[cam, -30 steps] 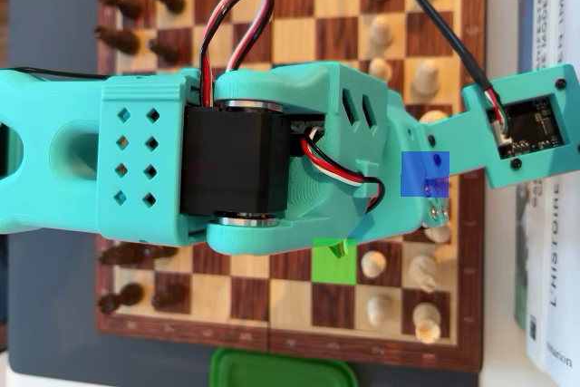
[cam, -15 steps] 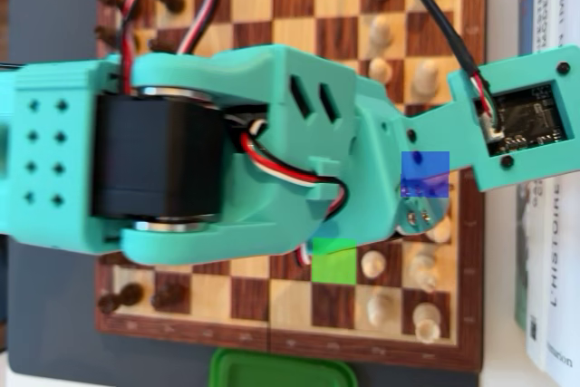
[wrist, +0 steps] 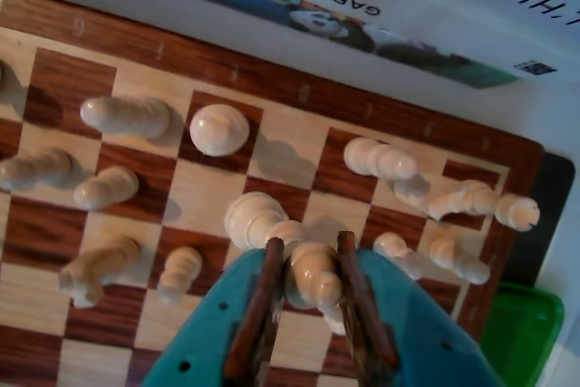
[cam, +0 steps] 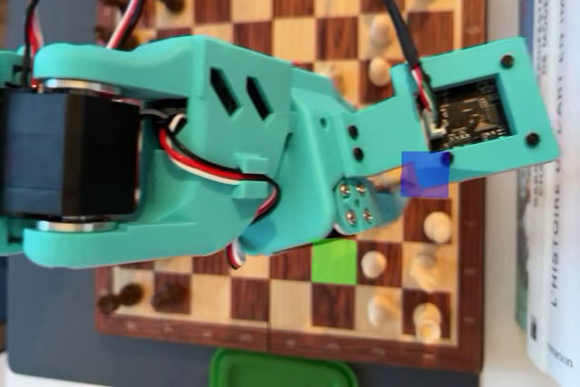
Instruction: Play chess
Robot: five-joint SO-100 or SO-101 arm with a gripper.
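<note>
Gripper (wrist: 308,301) at the bottom centre of the wrist view grips a white piece (wrist: 314,276) at the chessboard (wrist: 299,88), so the move looks unfinished, placing remains; whether the piece is lifted yet is unclear.

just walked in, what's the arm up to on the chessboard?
The teal arm reaches over the chessboard at the white side. In the wrist view its gripper has a white piece between the fingers, close on both sides; whether it is lifted is unclear. Other white pieces stand around it. The overhead view shows a green square and a blue square highlighted on the board.
</note>
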